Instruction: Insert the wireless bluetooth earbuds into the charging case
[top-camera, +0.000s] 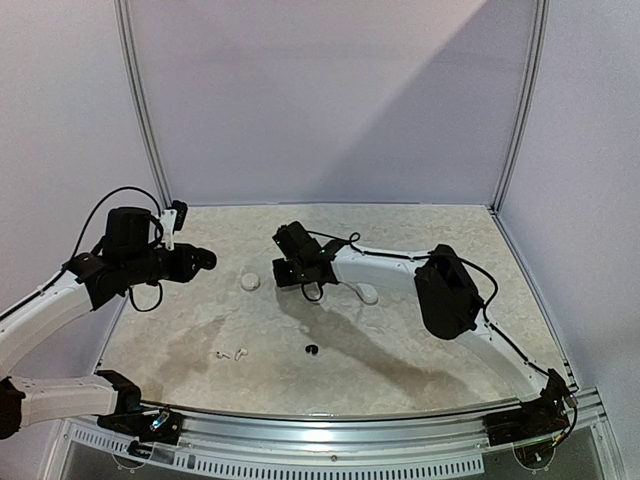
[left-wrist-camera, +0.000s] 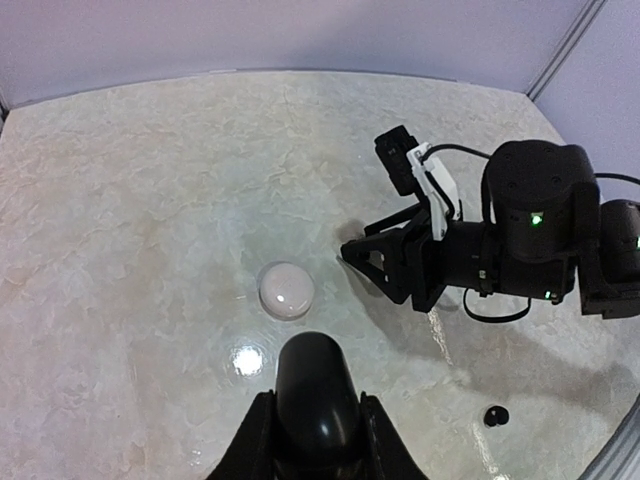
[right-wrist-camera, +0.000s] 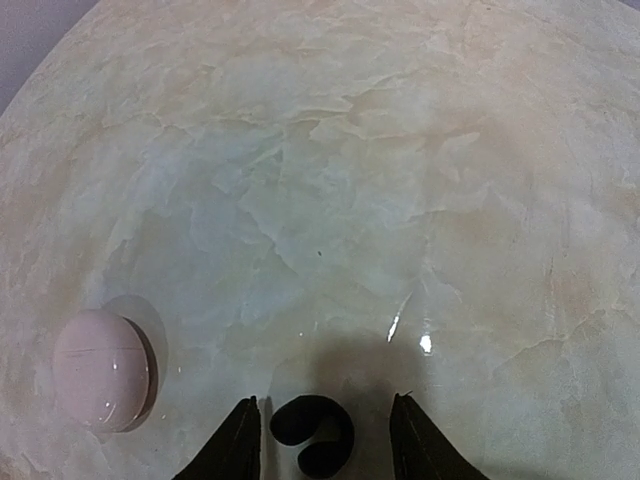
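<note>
While astride a small black earbud (right-wrist-camera: 312, 435) with jaws half-open, a gap showing on either side and no hold yet, could easily flick it away. Glossy, curled and tiny, so likely to squirt out ahead of the right gripper (right-wrist-camera: 325, 400) if pinched off-centre. Could also scrape the fingertips on the table (right-wrist-camera: 330, 200) if lowered further, or pin the bud down instead of lifting it.

Just to that gripper's left and slightly ahead: a pale pebble-shaped case (right-wrist-camera: 100, 370), apparently closed, so no pocket ready to take a bud. Liable to be shoved aside by a careless sweep leftward. Behind the same gripper, partly under its forearm, a second pale case (top-camera: 367, 294), open to the same knock.

Left gripper (left-wrist-camera: 318, 405): shut tight on a black case (left-wrist-camera: 315, 365), nose forward. Might slip from so narrow a pinch if swung fast. Ahead and to its right, the other arm's wrist, near enough to clash should both converge on the pale case between them.

Behind the right gripper, toward the arm bases and well apart from both sets of jaws: another black bud (top-camera: 311, 349) and two white buds (top-camera: 240, 351), lying loose.

Ahead of the right gripper, wide bare marble up to the back wall (right-wrist-camera: 30, 40). Down at the left gripper's right, the near rim (left-wrist-camera: 625, 440) well off; plenty of room that way.
</note>
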